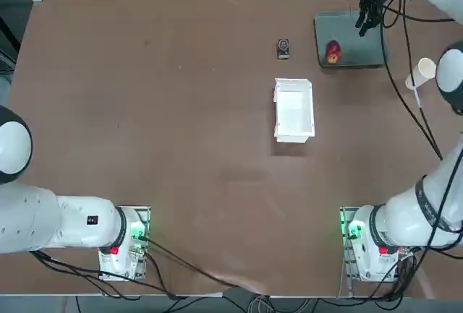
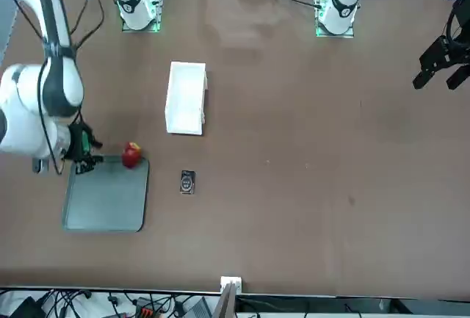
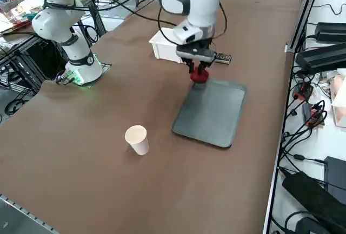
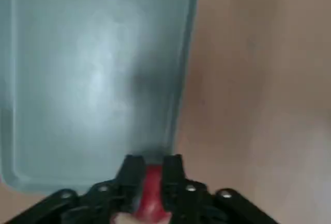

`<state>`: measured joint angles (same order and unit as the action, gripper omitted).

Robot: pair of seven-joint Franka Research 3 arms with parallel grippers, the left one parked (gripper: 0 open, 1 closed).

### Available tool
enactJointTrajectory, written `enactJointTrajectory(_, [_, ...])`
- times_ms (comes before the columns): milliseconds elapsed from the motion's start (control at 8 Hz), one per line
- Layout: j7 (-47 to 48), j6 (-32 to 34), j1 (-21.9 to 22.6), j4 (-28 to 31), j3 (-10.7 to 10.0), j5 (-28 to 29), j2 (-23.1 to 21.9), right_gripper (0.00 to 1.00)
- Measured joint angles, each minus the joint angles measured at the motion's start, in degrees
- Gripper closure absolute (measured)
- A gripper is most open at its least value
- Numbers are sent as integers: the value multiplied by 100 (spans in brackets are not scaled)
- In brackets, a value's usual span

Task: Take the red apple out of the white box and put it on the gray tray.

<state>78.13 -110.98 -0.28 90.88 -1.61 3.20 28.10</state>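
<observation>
Above the gray tray (image 1: 359,42), my right gripper (image 1: 365,22) hung clear of the surface, over the part of the tray nearest the white box (image 1: 275,110). My fingers (image 4: 132,172) stood a little apart and gripped nothing. The wrist view showed red in the gap between them, but the overhead and side views placed that fruit lower, dropping toward the tray.

1. Position of the task object. The red apple (image 1: 332,51) was dropping above the gray tray, close to the tray edge that faced the white box. It was well apart from the box, which held nothing visible.
2. Governing relation. The apple was below my jaws, near in line with the gap between them. By my judgement, a straight vertical retreat from the tray was the safe path, since any sideways travel at low height risked knocking the fruit off the tray edge.
3. Orientation. The apple was near round and showed no usable long axis. A yellowish patch faced upward. Its stem direction could not be determined.
4. Progress. Judged from this layout, placement was not yet complete.
</observation>
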Motion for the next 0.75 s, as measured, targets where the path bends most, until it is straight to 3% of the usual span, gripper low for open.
enactJointTrajectory(125, [-190,-15,-34,-227,7,-257,252,97])
enactJointTrajectory(500, [-1346,-14,-35,-388,32,-495,386,95])
enactJointTrajectory(625, [-1677,-14,-34,-404,35,-502,386,87])
enactJointTrajectory(750, [-2058,-12,-33,-428,42,-521,385,68])
